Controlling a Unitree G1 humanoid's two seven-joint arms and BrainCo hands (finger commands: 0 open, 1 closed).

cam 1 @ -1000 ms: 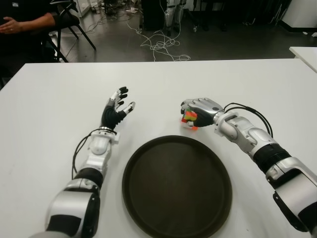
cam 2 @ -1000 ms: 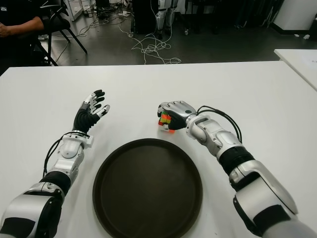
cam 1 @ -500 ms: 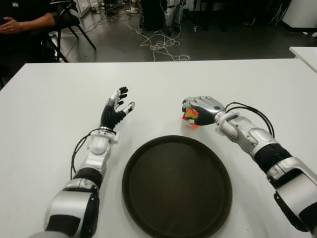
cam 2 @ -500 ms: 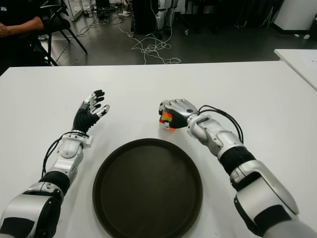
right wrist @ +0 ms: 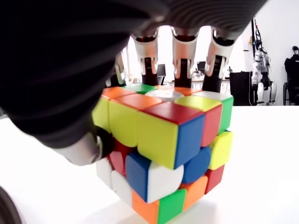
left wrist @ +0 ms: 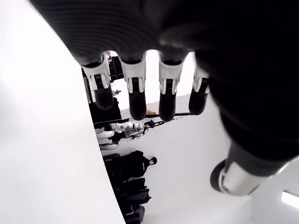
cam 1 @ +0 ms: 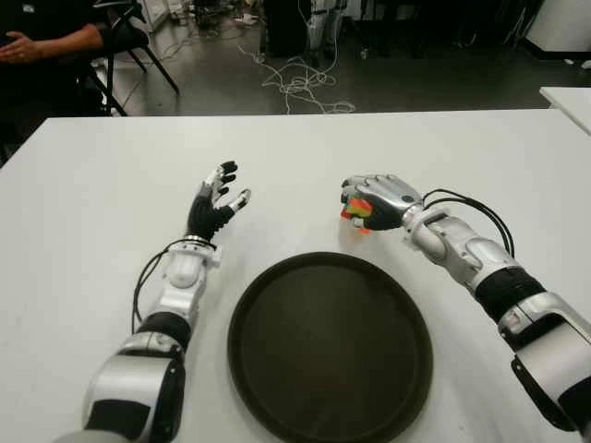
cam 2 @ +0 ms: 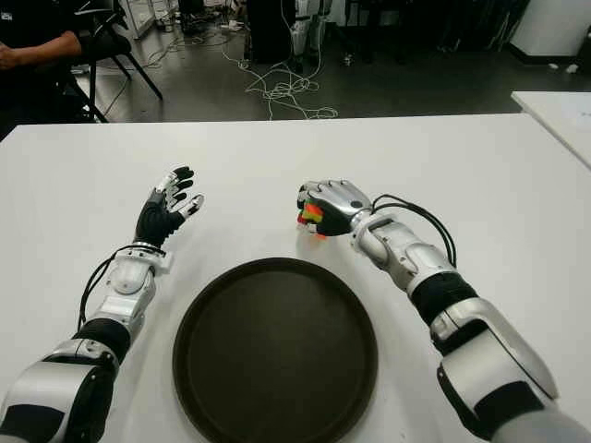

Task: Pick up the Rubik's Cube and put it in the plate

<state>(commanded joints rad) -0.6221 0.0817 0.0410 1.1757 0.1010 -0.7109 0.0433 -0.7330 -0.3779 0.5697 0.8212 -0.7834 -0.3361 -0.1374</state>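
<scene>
White table (cam 1: 83, 212) fills most of both eye views; grey floor beyond its far edge with a tangle of cables (cam 1: 297, 85). A person's arm (cam 1: 51, 43) in a dark sleeve shows at far left, seated on a black chair (cam 1: 129, 41). Corner of a second white table (cam 1: 568, 97) at far right.

Round dark plate (cam 1: 330, 343) sits on the table near the robot, centre, nothing in it.

Right arm (cam 1: 480, 277) reaches in from the near right toward the centre. Right hand (cam 1: 377, 202) is just beyond the plate's far rim, slightly right of its centre, fingers curled down over the Rubik's Cube (cam 1: 357, 214). In the right wrist view the fingers (right wrist: 183, 65) wrap over the cube's top and far side, with the thumb pressed against the opposite side, so the hand is gripping it. The cube looks tilted, and whether its bottom corner touches the table can't be told. Cube is outside the plate, near its far edge.

Left hand (cam 1: 215, 203) shows to the left of the plate, farther than its far rim, well apart from the cube. Fingers (left wrist: 135, 91) are extended and spread, palm facing right, holding nothing.
</scene>
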